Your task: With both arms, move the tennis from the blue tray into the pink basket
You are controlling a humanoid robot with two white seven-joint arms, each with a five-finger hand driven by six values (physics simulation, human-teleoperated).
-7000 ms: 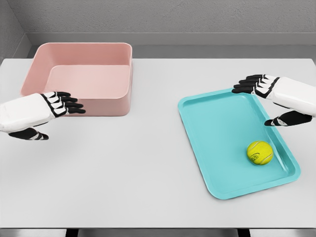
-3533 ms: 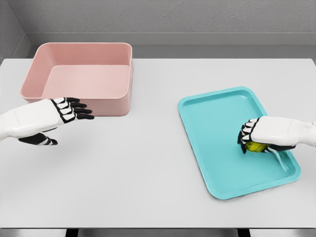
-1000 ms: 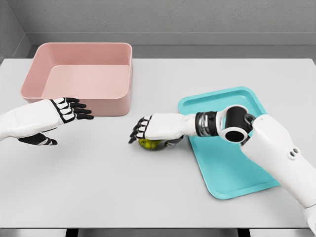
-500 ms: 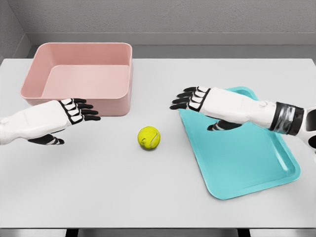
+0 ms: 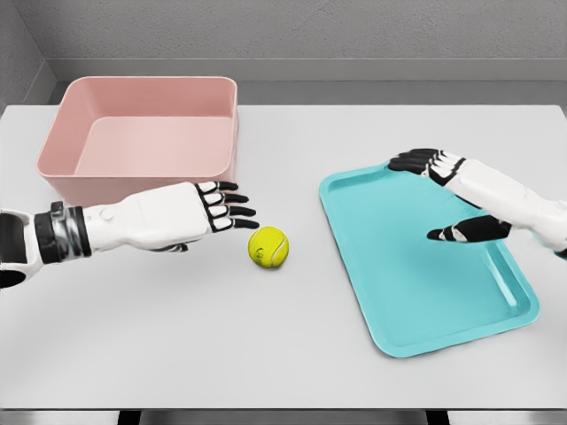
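The yellow tennis ball (image 5: 267,247) lies on the bare white table between the basket and the tray. My left hand (image 5: 221,206) reaches in from the left, fingers spread, its fingertips just up and left of the ball without touching it. The pink basket (image 5: 53,149) stands at the back left, with nothing inside. The blue tray (image 5: 390,310) lies at the right, holding nothing. My right hand (image 5: 438,190) hovers open over the tray's far part, well away from the ball.
The white table (image 5: 266,354) runs to a front edge at the bottom of the view. A grey wall closes the back.
The right hand set the ball on the table, let go and drew back over the tray. The left hand has since moved right, close to the ball.
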